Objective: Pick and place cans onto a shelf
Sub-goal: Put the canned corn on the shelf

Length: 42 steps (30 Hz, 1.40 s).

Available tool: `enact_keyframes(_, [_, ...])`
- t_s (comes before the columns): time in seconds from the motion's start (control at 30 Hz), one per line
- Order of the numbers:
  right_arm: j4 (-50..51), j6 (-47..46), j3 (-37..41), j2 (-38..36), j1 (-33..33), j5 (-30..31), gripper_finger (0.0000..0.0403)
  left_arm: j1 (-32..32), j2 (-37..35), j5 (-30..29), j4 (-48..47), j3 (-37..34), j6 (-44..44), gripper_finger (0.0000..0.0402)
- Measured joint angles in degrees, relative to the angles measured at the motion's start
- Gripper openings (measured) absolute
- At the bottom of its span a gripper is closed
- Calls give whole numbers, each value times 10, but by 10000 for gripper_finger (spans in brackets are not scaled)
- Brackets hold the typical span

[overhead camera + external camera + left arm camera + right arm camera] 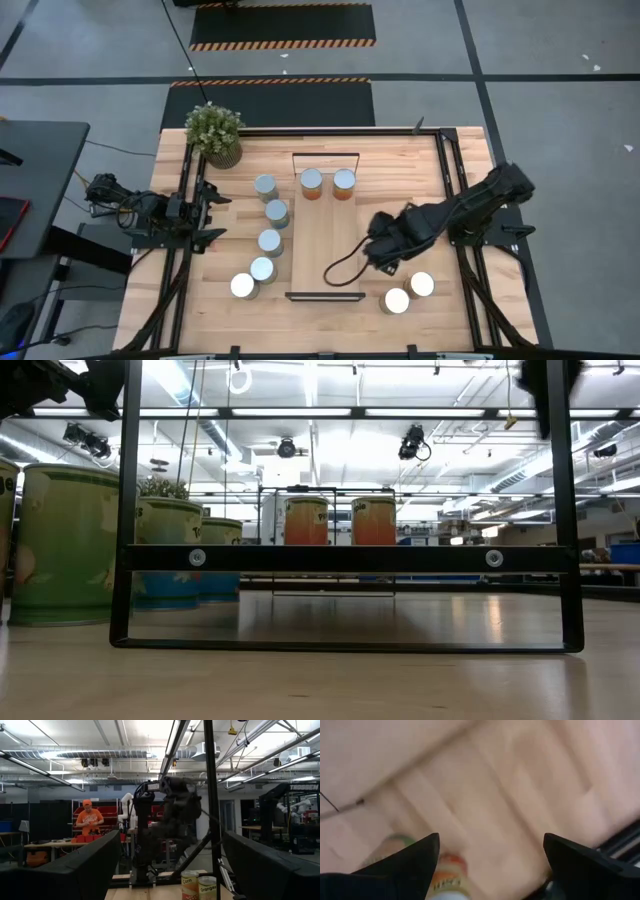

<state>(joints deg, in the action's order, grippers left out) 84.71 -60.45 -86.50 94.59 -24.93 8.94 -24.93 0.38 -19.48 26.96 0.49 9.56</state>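
High view: shelf (326, 240) lies lengthwise mid-counter (460, 320). Two orange cans (311, 182) on its far end. Five grey-green cans (270, 241) strung along the counter left of the shelf; two more cans (397, 300) right of its near end. Right pincer (384, 252) over the counter just right of the shelf, nothing in it. Left pincer (212, 215) parked at the counter's left edge, spread apart, empty. Potted plant (214, 133) at the far-left corner.

Low view: shelf end bar (340, 557) in front, orange cans behind it, green cans at left.

Left wrist view: fingers (80, 865) wide apart; a person (89, 820) far off in the room.

Right wrist view: fingers (415, 857) wide apart above blurred wood, gripping nothing.
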Motion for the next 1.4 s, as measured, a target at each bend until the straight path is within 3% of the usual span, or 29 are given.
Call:
enact_keyframes(0.17, [-71,-68,101,-30,-1,-87,373,0,0,0,0,0,4,357])
enact_keyframes(0.33, [-95,-124,146,-29,-14,-134,376,0,0,0,5,0,47,357])
enact_keyframes(0.63, [-100,-218,151,-39,-77,-107,376,0,0,-3,22,0,117,357])
enact_keyframes(1.1, [-152,-300,169,-38,-133,-89,386,0,0,-3,33,0,137,357])
enact_keyframes(1.4, [-191,-298,211,-37,-133,-144,394,0,0,-3,33,0,136,357])
